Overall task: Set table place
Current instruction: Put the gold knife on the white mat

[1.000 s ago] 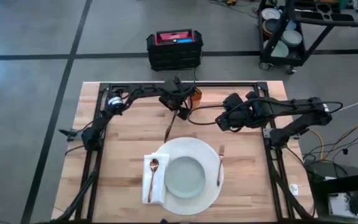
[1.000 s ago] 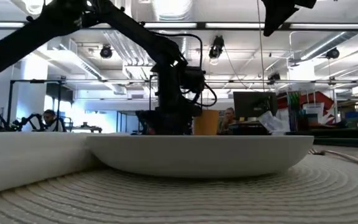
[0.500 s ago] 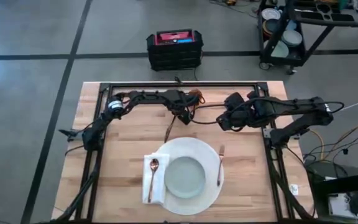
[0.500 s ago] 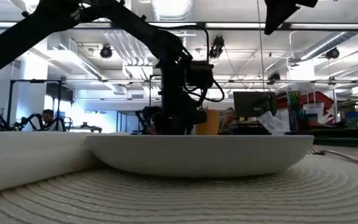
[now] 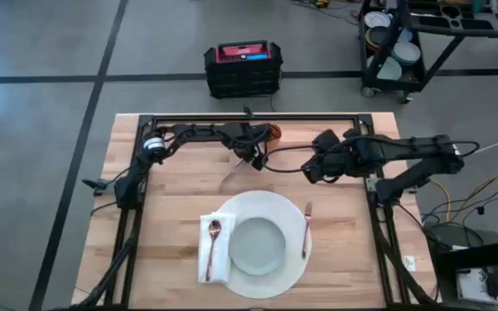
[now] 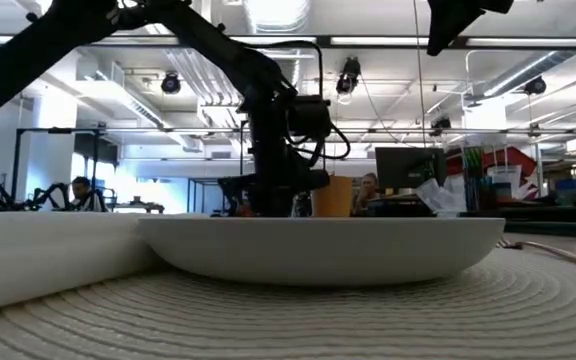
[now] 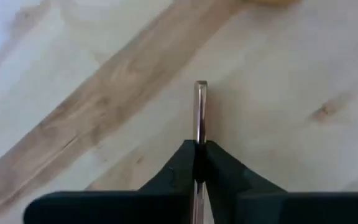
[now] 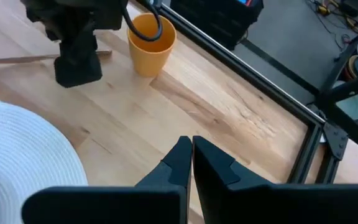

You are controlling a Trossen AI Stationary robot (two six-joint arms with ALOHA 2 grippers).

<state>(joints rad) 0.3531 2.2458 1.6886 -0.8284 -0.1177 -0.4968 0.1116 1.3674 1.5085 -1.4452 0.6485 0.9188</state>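
Knife [image 7: 200, 112] sat pinched edge-on in the left gripper [image 7: 199, 149] above the table [image 5: 180, 186], needing, I reckoned, carrying to the place [image 5: 294, 259]; right gripper [image 8: 190, 152] waited, fingers together, empty.

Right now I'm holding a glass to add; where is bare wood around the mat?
Bare table lies left of the napkin and right of the fork. Behind the mat it is crowded: the left pincer, shut on a metal utensil, the right pincer and the orange cup.

No legible text, label or number anywhere — none on any surface.
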